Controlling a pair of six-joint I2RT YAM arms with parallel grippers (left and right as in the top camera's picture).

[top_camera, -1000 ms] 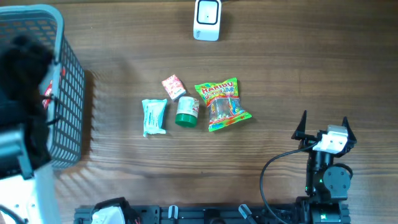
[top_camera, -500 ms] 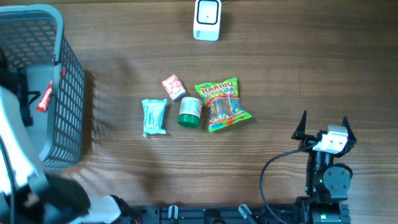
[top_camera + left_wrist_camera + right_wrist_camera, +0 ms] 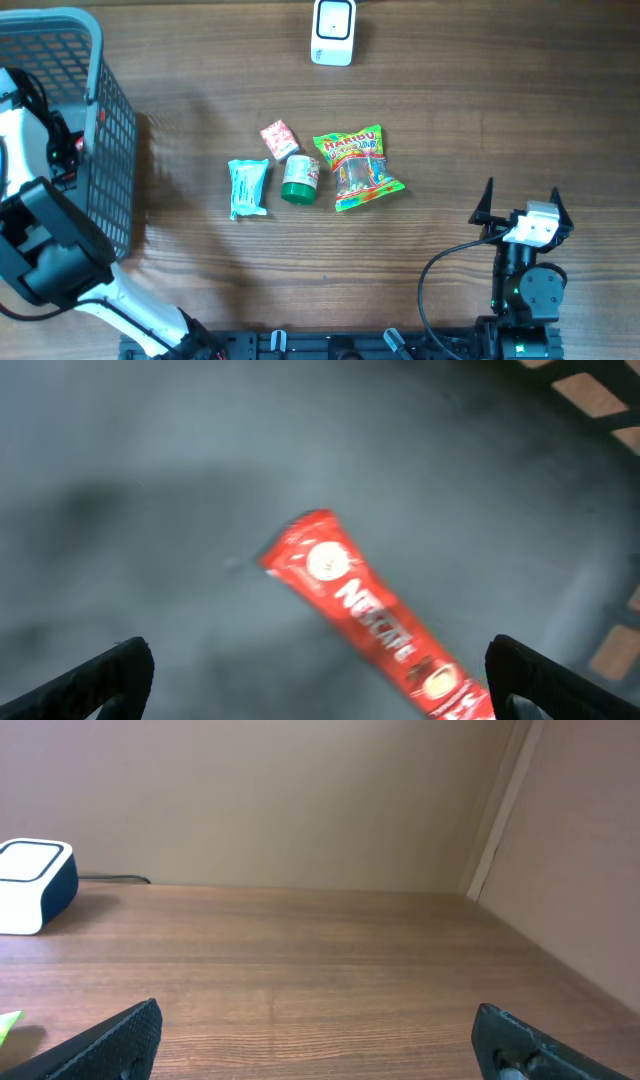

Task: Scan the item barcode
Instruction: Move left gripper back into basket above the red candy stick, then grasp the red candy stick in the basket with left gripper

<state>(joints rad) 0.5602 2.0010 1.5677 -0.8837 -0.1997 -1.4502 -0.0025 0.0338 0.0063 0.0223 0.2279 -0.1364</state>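
A red Nescafe stick (image 3: 375, 615) lies slanted on the grey floor of the basket (image 3: 110, 120). My left gripper (image 3: 325, 680) hangs open above it, one fingertip on each side and not touching it. On the table lie a Haribo bag (image 3: 358, 167), a green-lidded jar (image 3: 300, 178), a teal packet (image 3: 247, 187) and a small pink pack (image 3: 278, 139). The white scanner (image 3: 333, 31) stands at the far edge, and the right wrist view has the scanner (image 3: 35, 885) at its left. My right gripper (image 3: 522, 200) stands open and empty at the near right.
The basket's mesh wall stands between my left arm and the items on the table. A cable (image 3: 440, 275) loops by the right arm's base. A side wall (image 3: 570, 870) rises at the table's right end.
My left arm has swung about over the basket and now reaches down into it. The right arm and the items on the table have stayed put.
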